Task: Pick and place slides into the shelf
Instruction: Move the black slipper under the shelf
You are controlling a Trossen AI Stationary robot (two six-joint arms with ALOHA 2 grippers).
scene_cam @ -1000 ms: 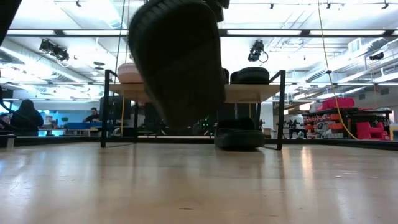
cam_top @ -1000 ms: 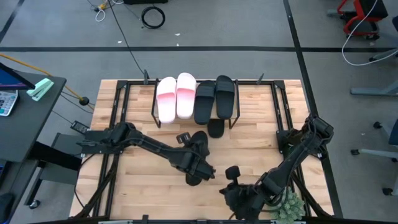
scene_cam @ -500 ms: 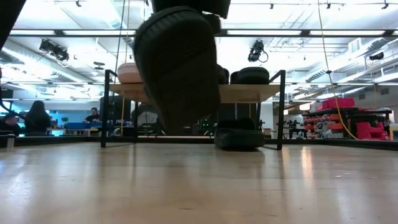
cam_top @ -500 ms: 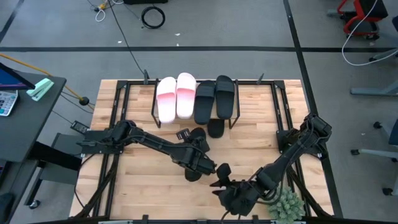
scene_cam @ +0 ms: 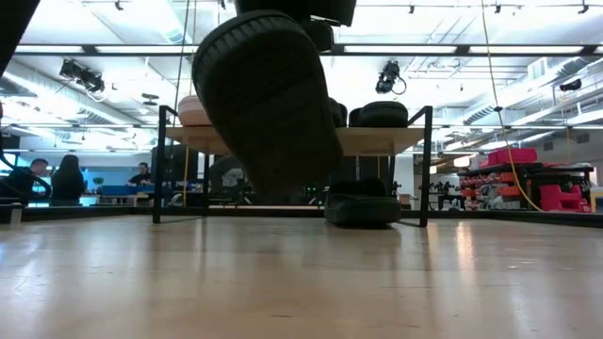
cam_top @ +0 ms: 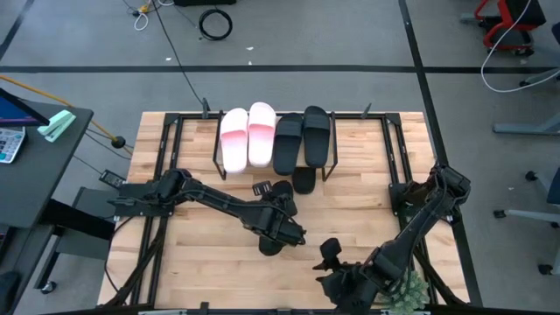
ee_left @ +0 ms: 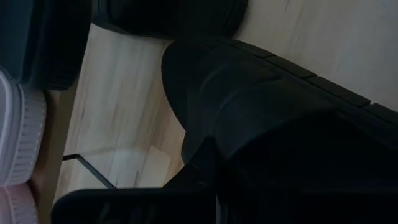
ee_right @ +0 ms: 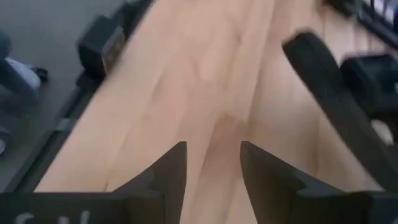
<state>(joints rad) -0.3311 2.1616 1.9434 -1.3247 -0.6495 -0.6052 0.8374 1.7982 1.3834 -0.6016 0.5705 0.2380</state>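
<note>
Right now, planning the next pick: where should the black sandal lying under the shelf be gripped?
Take the sandal's near end, the part poking out past the shelf. Come in low from the table's front with the right tool: the shelf top covers the rest and it lies flat.

Two pale pink slides (cam_top: 248, 134) and two black slides (cam_top: 303, 136) lie side by side on the shelf (cam_top: 273, 164) at upper centre. A fifth black slide (cam_top: 303, 180) sits under its right half. The sixth black slide (scene_cam: 266, 99) hangs sole-out above the table, centre frame.
</note>
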